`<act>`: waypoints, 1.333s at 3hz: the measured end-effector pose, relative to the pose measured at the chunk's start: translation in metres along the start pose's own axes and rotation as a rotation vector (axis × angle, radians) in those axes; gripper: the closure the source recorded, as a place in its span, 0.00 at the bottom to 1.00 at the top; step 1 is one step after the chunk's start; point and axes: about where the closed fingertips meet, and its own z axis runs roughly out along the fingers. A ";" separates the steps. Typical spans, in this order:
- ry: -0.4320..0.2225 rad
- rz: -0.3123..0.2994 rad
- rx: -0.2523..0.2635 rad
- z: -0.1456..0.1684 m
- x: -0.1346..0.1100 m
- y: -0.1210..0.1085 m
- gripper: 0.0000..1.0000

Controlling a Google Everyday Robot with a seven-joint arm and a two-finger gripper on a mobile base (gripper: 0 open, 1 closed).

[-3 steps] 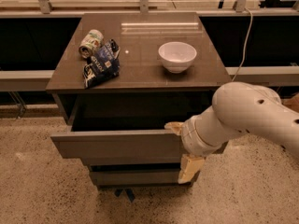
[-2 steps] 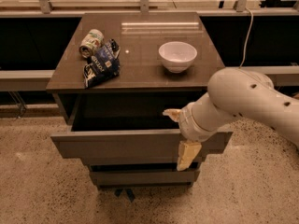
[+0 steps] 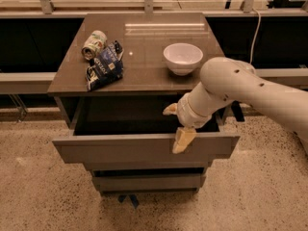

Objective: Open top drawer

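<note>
Status, from the bottom of the frame upward: two narrower drawer fronts (image 3: 144,181) sit shut at the base of the unit. Just above them the top drawer (image 3: 120,148) is pulled well out. Its flat front panel spans lower centre and the dark box interior behind it is exposed.

We judge the opening essentially done. What is left is any remaining travel, though we can't see the stop, then letting go and backing the arm (image 3: 240,85) away.

The gripper (image 3: 177,125) sits at the panel's top edge, right of centre. The jaws are spread wide: one hangs down over the panel's outer face, the other points left over the open cavity. They straddle the panel rather than pinch it.

Farther back, the bench (image 3: 144,76) carries a snack bag (image 3: 103,67) and a can (image 3: 94,44) at upper left, and a white bowl (image 3: 182,57) at upper centre.

Versus the earlier frames, we see the drawer front at about the same spot, so there is little extra travel. The arm's elbow has swung left and upward, and the gripper has edged up-left along with it.
</note>
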 end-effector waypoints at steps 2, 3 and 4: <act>-0.046 0.023 -0.126 0.059 0.006 0.002 0.30; -0.065 0.004 -0.174 0.069 -0.002 0.023 0.30; -0.082 -0.015 -0.213 0.073 -0.013 0.050 0.40</act>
